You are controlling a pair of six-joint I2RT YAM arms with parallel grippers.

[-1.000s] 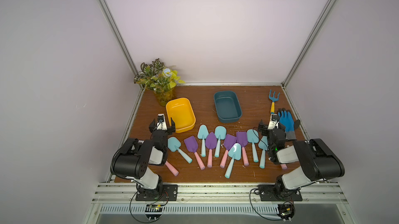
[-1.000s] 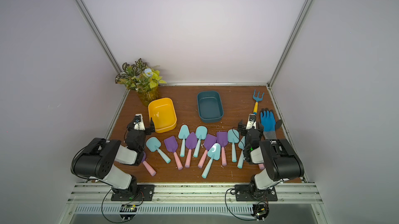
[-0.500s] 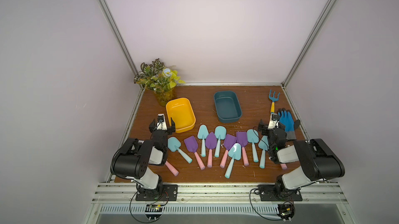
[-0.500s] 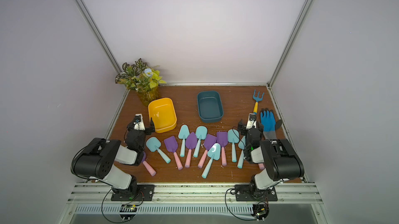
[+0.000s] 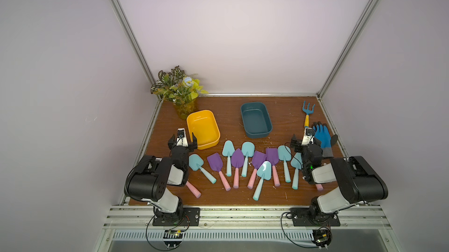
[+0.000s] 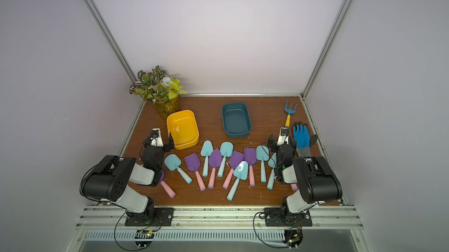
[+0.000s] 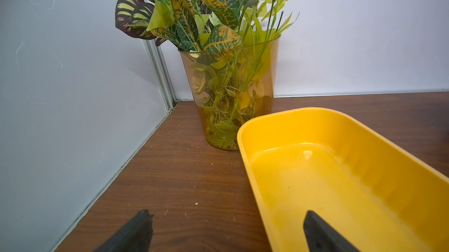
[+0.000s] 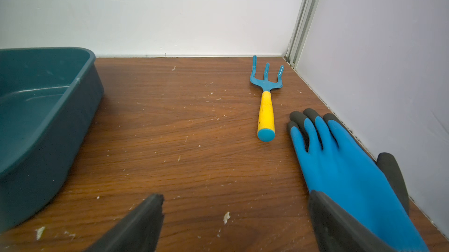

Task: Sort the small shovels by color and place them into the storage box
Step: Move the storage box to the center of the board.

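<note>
Tabletop (image 5: 228, 117) wood-grained, white-flecked; pale lilac walls (image 5: 230, 32) around.

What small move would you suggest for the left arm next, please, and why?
Probably swing the left pincer, open and empty by the yellow box, back toward the nearest light-blue shovel and lower over its aqua handle. It and the teal box hold nothing, and every visible shovel lies on the table, so a first pick seems due.
</note>
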